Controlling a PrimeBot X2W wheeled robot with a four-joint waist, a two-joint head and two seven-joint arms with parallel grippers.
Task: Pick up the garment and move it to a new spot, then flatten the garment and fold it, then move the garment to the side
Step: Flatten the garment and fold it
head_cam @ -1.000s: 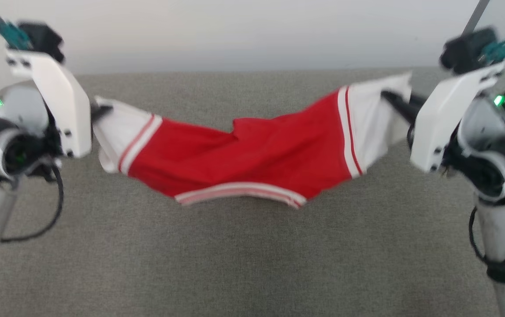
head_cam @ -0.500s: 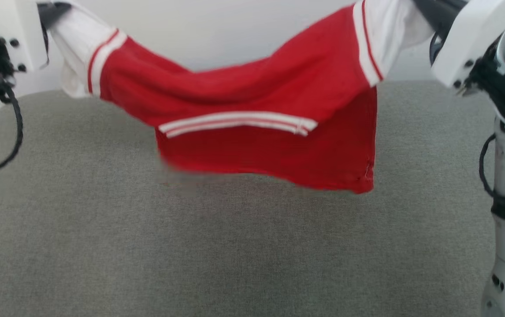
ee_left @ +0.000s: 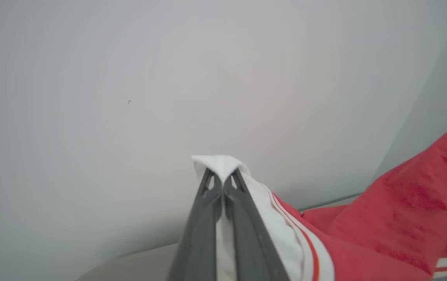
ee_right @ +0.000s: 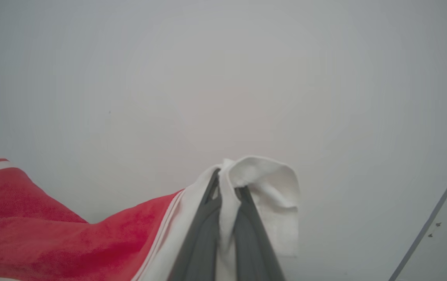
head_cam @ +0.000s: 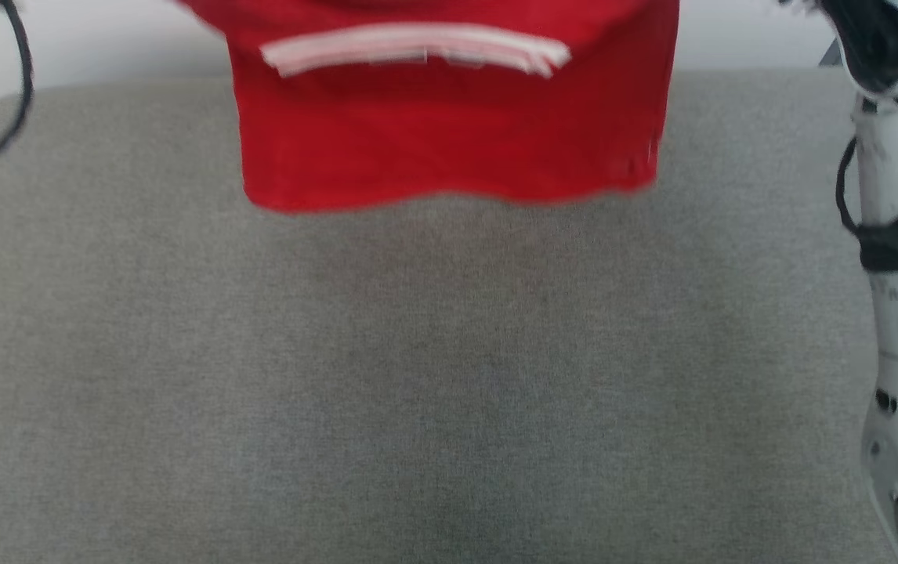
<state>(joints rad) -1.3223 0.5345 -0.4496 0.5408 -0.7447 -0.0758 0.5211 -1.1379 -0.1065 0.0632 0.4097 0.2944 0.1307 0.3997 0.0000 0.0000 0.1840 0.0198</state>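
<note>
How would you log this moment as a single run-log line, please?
stage: garment held aloft | left gripper: shut on garment sleeve | right gripper: shut on garment sleeve | hem: hanging above grey surface | fold: pending

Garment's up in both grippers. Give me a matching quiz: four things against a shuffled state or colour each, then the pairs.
Things:
1. left gripper
2. right gripper
3. garment
4. grey surface

States:
A. woven, lying below the red hem
B. shut on white cloth, red trailing to its wrist view's left
C. hanging, red with a striped band
D. shut on white cloth, red trailing to its wrist view's right

Pairs: 1-D, 2-B, 3-C, 4-A
</note>
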